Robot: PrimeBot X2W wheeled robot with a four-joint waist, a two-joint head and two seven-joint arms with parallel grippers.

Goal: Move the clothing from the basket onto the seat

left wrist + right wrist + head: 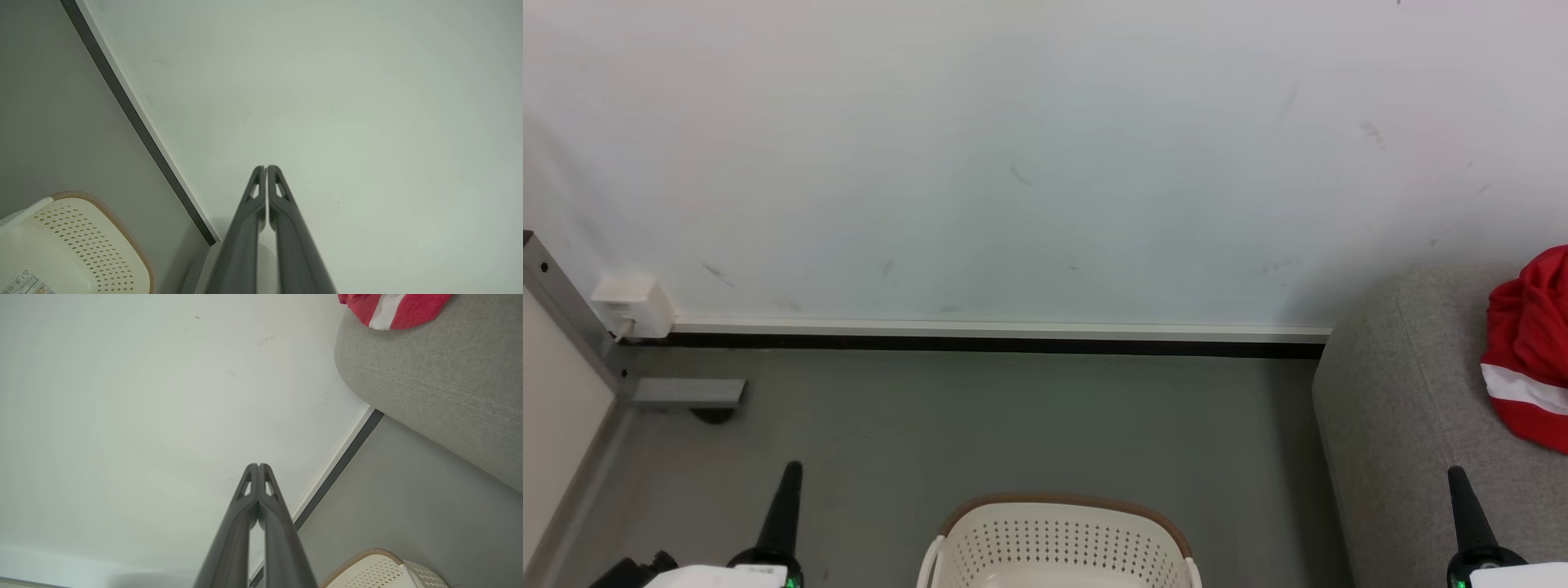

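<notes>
So the clothing (1531,351) was on the seat (1405,408), far right of the head view and partly cut off by the frame. The basket (1058,539) sat on the floor (1013,425) btwn the arms, and what I could see of its inside had nothing red in it. Job looked basically done imo.

Left end effector (266,168) had its fingers pressed together w/ nothing in them. Same for the right end effector (258,465). Both pointed at the wall (1013,163).

What could go wrong: in the right wrist view the garment sat near the seat's rounded end, so a bump from the right arm, which was raised near the seat, could prob drag or tip it off onto the floor. Soft fabric snags easily on those long fingers too.

Orientation: it was a bunched heap, long axis running roughly toward the wall in the head view, w/ a white band across the near end. Couldn't tell which end was collar or hem.
</notes>
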